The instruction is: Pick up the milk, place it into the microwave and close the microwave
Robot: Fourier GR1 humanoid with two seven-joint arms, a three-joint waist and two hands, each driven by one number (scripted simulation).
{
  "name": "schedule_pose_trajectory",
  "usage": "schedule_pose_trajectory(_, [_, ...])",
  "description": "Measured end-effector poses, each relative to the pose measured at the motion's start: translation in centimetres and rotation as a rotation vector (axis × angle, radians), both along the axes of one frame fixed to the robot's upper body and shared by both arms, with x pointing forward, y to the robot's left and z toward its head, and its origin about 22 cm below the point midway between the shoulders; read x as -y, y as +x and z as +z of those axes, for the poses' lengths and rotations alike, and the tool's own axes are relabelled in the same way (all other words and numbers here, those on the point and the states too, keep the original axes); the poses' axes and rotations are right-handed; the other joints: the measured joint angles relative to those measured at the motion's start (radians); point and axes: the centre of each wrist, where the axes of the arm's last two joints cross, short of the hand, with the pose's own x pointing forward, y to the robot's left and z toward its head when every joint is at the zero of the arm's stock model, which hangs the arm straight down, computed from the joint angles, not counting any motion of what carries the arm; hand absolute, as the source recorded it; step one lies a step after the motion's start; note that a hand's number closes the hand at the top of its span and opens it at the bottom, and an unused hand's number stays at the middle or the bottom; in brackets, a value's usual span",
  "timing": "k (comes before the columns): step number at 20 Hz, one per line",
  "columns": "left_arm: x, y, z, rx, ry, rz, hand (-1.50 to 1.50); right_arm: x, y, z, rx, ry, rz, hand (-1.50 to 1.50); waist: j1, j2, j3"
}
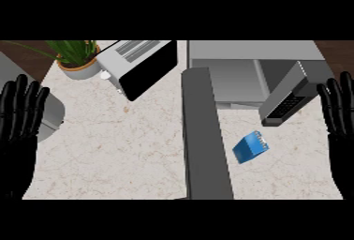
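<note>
milk (250, 147), a small blue carton, stands upright on the counter (124, 154) just right of the grey strip (205, 140), in front of the microwave (235, 79), whose door (287, 96) swings open to the left. nothing touches the carton. the right hand (339, 110) rests at the right edge, fingers straight and apart, holding nothing; the left hand (21, 110) rests the same way at the left edge. the step in hand looks like the reach: bring the right hand in from the side, clear of the open door, and close round the carton's body. a potted plant (76, 58) stands far left.
</note>
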Motion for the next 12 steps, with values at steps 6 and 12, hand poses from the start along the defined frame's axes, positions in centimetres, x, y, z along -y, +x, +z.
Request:
schedule_pose_trajectory(6, [-0.3,1.6,-0.3,0.014,-0.022,-0.007,-1.50,-4.1,0.1,-0.6,-0.002,-0.014,-0.015,-1.50,-0.005,0.043,0.005])
schedule_pose_trajectory(12, [-0.5,0.9,-2.6,-0.095,-0.128,-0.007,-1.50,-7.7,-1.2,-1.3,-0.093,0.145,0.140,-1.50,-0.001,0.052,0.006])
